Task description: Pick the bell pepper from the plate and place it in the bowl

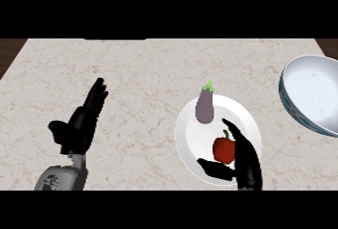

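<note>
Red against the white plate (191, 134), the bell pepper (224, 150) sits between the right hand's (246, 162) straight fingers and thumb, not yet gripped. A purple eggplant (205, 106) lies just beyond it on the same plate. The bowl (314, 93) stands well right. The left hand (80, 123) is held open above the marble counter (145, 67).

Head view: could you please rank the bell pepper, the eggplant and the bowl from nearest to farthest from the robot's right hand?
1. Bell pepper: on the plate, between the right hand's thumb and fingers.
2. Eggplant: at the plate's far edge.
3. Bowl: at the counter's right edge.
</note>
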`<action>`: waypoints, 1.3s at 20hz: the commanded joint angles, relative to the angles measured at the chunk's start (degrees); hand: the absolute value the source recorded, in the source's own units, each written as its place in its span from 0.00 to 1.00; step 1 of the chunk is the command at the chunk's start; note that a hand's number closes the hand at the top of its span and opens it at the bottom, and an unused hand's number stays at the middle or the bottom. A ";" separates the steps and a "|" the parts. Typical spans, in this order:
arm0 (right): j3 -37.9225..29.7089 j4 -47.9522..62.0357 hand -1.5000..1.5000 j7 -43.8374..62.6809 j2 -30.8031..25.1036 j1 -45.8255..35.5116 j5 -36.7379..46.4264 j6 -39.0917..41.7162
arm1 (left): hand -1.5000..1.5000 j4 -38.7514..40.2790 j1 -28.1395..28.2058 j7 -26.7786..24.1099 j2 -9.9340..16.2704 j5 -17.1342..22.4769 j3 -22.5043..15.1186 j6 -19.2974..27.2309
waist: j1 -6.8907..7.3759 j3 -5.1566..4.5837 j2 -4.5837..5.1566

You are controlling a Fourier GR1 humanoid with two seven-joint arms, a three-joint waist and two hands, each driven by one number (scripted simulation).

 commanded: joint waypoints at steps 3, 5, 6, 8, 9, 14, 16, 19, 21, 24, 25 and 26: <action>2.74 6.07 1.00 -7.42 -3.03 -0.11 1.26 2.56 | 0.50 -3.31 0.51 2.34 -1.81 -2.07 -1.40 2.59 | 0.17 0.09 0.01; 3.33 7.25 1.00 -7.34 -2.81 -2.08 2.20 3.95 | 0.50 -0.79 0.43 0.49 -0.57 0.02 -0.39 -0.85 | 0.15 0.08 0.06; 3.41 3.15 1.00 -6.90 -2.98 -0.36 2.14 4.17 | 0.50 -0.20 -0.17 0.35 -2.42 -2.82 -2.13 1.59 | -0.09 0.07 0.03; 6.46 1.74 1.00 -5.59 0.18 1.54 3.73 2.41 | 0.50 2.61 -0.94 -1.38 -0.48 -0.80 1.11 -0.51 | -0.14 0.06 0.05; 4.65 3.67 1.00 -7.30 0.02 0.92 1.91 2.50 | 0.50 2.83 -1.13 -1.28 -1.48 -1.46 0.80 0.48 | -0.11 0.07 0.06; 4.45 -3.43 1.00 -11.32 -3.30 1.51 -4.25 7.44 | 0.50 7.90 -2.29 -5.55 -2.50 -2.05 1.21 0.70 | -0.43 0.05 0.08; 4.47 -9.10 1.00 -15.23 -7.67 2.19 -9.48 13.26 | 0.50 1.70 -1.52 0.58 -0.51 0.35 2.12 -1.06 | -0.28 0.09 -0.09; 2.42 -16.63 1.00 -17.14 -10.31 0.68 -15.21 18.24 | 0.50 -0.52 -0.09 0.92 -2.09 -1.50 -0.15 0.49 | -0.19 0.09 -0.17; 2.34 -21.18 1.00 -22.82 -11.69 4.18 -17.34 17.42 | 0.50 0.75 0.31 -1.15 -0.50 -0.67 1.53 -0.76 | -0.57 0.09 -0.15; -0.45 -30.03 1.00 -24.08 -13.56 6.19 -18.18 16.75 | 0.50 1.80 0.91 -2.16 -1.17 -1.40 1.17 -0.11 | -0.92 0.06 -0.17; 0.24 -30.89 1.00 -24.28 -13.36 6.65 -16.25 15.96 | 0.50 1.03 -0.54 -0.83 -0.42 -0.06 2.04 -1.31 | -0.68 0.06 -0.12; -2.98 -34.47 1.00 -24.91 -15.95 6.74 -17.24 16.78 | 0.50 -0.65 1.68 -0.46 -2.01 -1.56 -0.25 -0.03 | -0.81 0.07 -0.25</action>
